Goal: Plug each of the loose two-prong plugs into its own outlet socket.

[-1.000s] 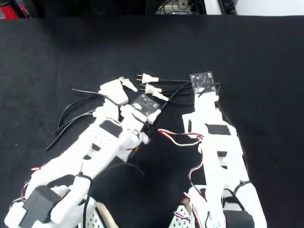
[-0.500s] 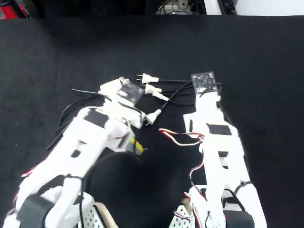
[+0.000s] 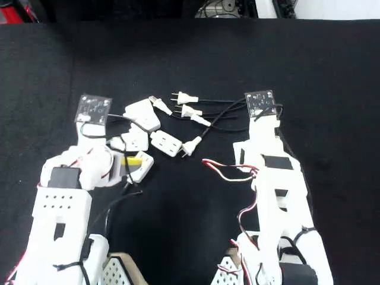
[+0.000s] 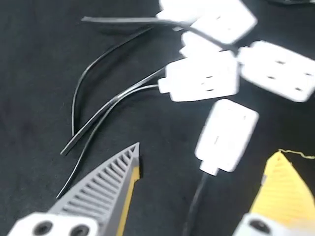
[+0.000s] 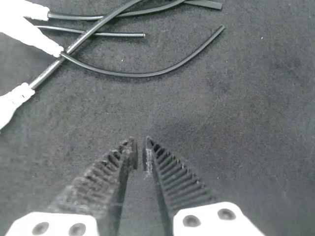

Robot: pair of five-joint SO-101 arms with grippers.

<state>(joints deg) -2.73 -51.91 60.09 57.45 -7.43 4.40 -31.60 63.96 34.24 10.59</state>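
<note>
The left gripper (image 4: 206,151) is spread wide above the black table (image 3: 332,71), one finger grey and one yellow, and a white outlet block (image 4: 226,133) lies on the cloth just ahead of the gap between them. To its right four more outlet blocks (image 3: 166,143) lie bunched together, and beside them five loose plugs (image 3: 193,113) rest on the table, trailing thin black cables (image 5: 142,74). Farther right, the right gripper (image 5: 139,153) hangs low over bare cloth near those cables, its fingers pressed almost together with nothing between them.
</note>
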